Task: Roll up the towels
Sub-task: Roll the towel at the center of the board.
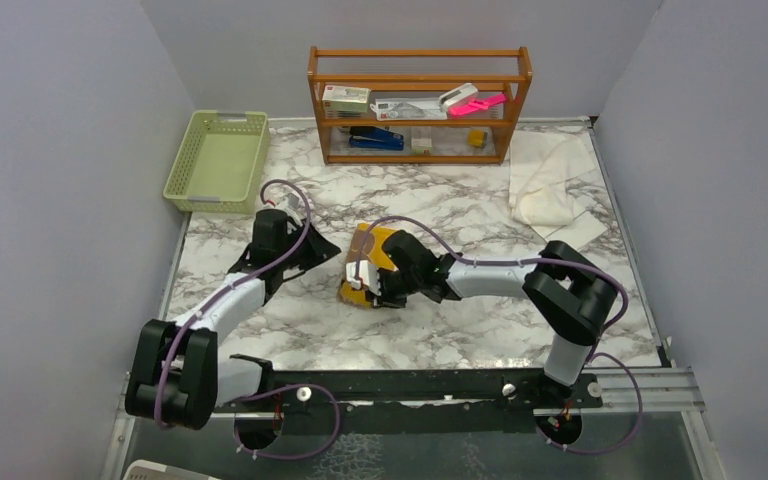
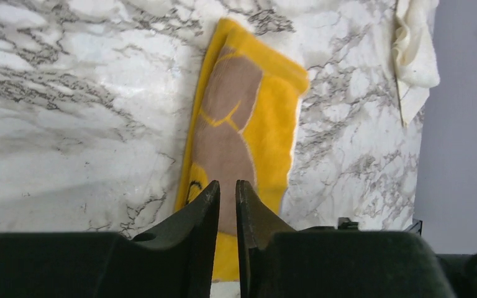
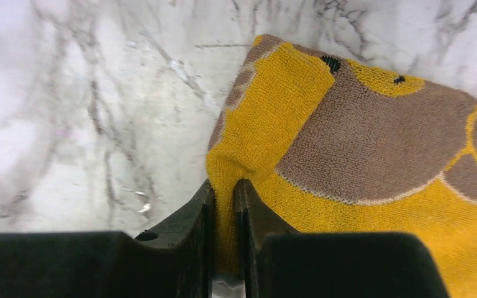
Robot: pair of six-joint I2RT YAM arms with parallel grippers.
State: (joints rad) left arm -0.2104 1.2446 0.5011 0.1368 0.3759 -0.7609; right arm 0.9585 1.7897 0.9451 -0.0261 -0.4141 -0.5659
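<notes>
Two towels were on the counter (image 1: 480,330). The yellow towel (image 2: 273,124) lay near the middle between the arms, folded into a narrow strip. The cream towel (image 1: 550,185) sat crumpled at the far right, well apart and untouched. The right end effector (image 3: 223,186) was pinching a corner fold of the strip towards its near end, with yellow cloth bunched between its jaws. The left end effector (image 2: 227,186) hung at the strip's left side, its jaws close together with only a thin slit between them. The wrist view showed no cloth in that slit, so it gripped nothing.

Judging by the flat strip, rolling had not yet begun, and the step in hand was probably making the first turn. To do that well, the pinched end should be lifted only slightly and tucked tightly back onto itself, since a loose first turn would likely leave a slack roll. The smooth marble could let the cloth slide, so the free arm would best press the strip's body down. Keeping the long edges lined up should stop the roll from coning.
</notes>
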